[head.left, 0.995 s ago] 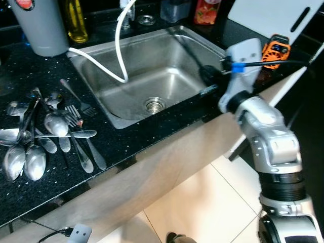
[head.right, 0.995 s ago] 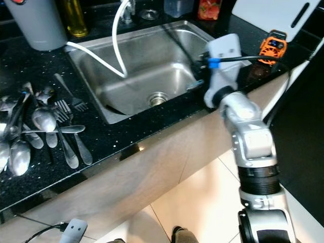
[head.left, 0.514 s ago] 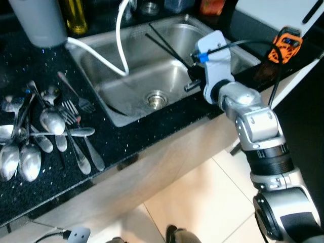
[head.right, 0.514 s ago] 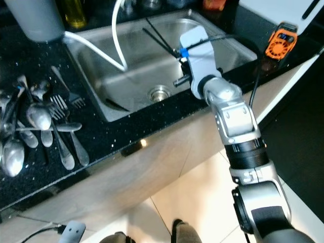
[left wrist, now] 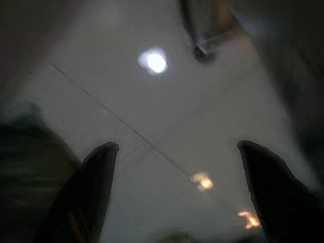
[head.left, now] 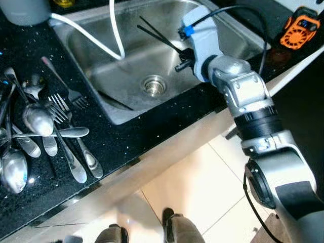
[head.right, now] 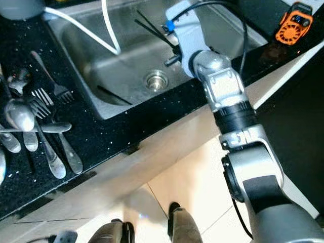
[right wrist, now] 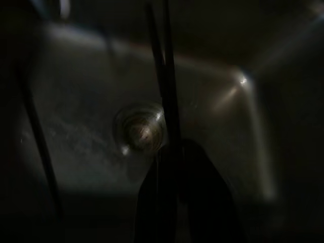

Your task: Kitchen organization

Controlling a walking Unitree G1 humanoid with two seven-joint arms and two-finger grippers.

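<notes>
Right gripper [head.left: 178, 50] sits over the steel sink [head.left: 91, 55], fingers pinched shut on a pair of thin black chopsticks [head.left: 154, 34] that stick out past the fingertips toward the sink's back wall; in the right wrist view the chopsticks [right wrist: 163, 76] run straight out over the drain [right wrist: 140, 129]. Likely step: lowering the chopsticks into the sink, to set them down there. To do it well, keep the pinch firm since the sticks are thin and slippery and held near one end; keep clear of the sink rim on the way down, and watch that the long free ends do not snag the white hose [head.left: 115, 30] hanging into the basin. Lay them flat, not dropped. Left gripper [left wrist: 174, 197] hangs idle, fingers spread wide apart and holding nothing, pointing at pale floor tiles. Surface: black speckled stone counter [head.left: 126, 134], glossy, things may slide on it. A loose heap of spoons [head.left: 35, 119] and forks [head.left: 63, 98] lies on the counter well to the left of the sink, overlapping each other. Orange gadget [head.left: 299, 31] on the counter on the far right side. A grey container [head.left: 23, 7] stands at the back left corner. Pale wood cabinet front below the counter, beige floor tiles [head.left: 202, 187].
</notes>
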